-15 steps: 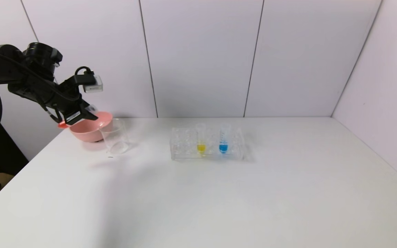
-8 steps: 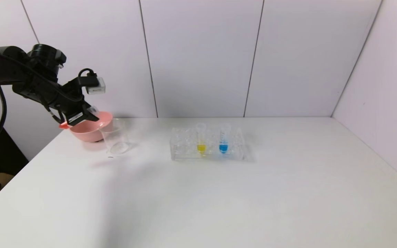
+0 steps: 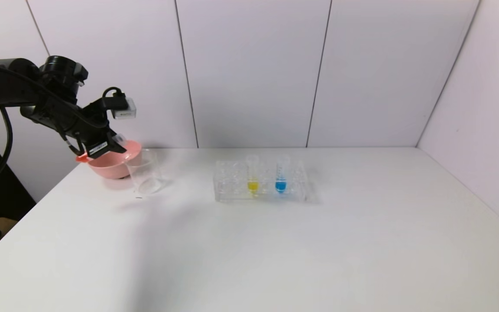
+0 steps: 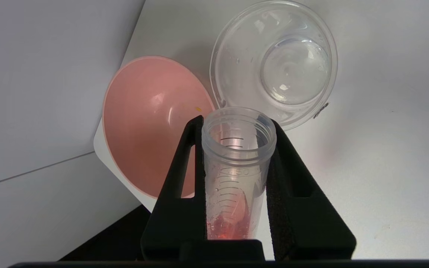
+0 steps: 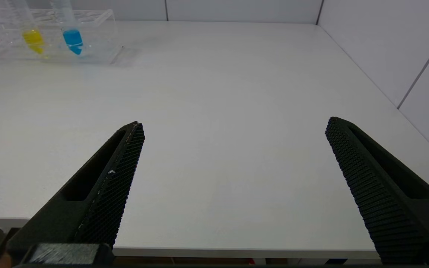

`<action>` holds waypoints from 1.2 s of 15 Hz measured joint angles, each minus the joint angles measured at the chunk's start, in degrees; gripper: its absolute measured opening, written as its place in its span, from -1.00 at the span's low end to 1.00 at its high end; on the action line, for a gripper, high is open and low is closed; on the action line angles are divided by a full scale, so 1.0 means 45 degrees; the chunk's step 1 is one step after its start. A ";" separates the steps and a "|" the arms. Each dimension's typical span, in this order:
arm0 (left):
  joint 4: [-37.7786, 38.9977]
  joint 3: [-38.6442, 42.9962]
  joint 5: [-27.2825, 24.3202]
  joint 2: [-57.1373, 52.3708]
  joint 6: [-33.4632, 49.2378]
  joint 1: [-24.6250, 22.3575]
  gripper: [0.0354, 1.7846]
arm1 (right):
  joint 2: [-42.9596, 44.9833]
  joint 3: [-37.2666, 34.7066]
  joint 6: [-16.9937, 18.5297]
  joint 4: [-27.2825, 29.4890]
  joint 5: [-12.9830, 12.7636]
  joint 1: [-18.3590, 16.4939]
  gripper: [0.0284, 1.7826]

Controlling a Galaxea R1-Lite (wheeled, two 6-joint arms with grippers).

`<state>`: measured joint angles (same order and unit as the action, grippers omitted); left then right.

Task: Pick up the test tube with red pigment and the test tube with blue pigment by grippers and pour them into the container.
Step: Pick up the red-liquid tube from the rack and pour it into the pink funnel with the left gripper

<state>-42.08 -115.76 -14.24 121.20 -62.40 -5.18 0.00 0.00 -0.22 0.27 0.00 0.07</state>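
L gripper fingers clamped on the test tube with red pigment, 1 finger each side of the tube wall, open mouth pointing away from the wrist. A little orange-red liquid sits at the tube's closed end near the palm, so it looks not yet tipped enough to run out. In the head view the L gripper hangs over the pink bowl at the table's far-left corner, tube's red tip just showing below the arm. The container stands just beside the bowl, touching or nearly so, can't tell which. From the wrist cam the tube mouth lies between bowl and container, closer to the bowl rim; container looks clear, no colour in it. My read: pour not started, and the mouth needs shifting toward the container before tilting, else the red goes in the bowl.

Test tube with blue pigment stands upright in the clear rack mid-table, next to the yellow tube, well apart from the container. Untouched as far as I can judge.

R gripper fingers spread wide, holding nothing, low at the near table edge, aimed across the table w/ rack far off. Looks parked, waiting for the blue.
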 joint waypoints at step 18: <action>-0.0190 0.0000 0.2284 0.0098 -0.0041 0.0534 -0.51 | 0.0000 0.0000 0.0000 -0.0005 0.0000 -0.0005 0.99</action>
<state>-42.94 -115.76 -3.96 121.64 -62.59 -2.78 0.00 0.00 -0.22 0.24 0.00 0.05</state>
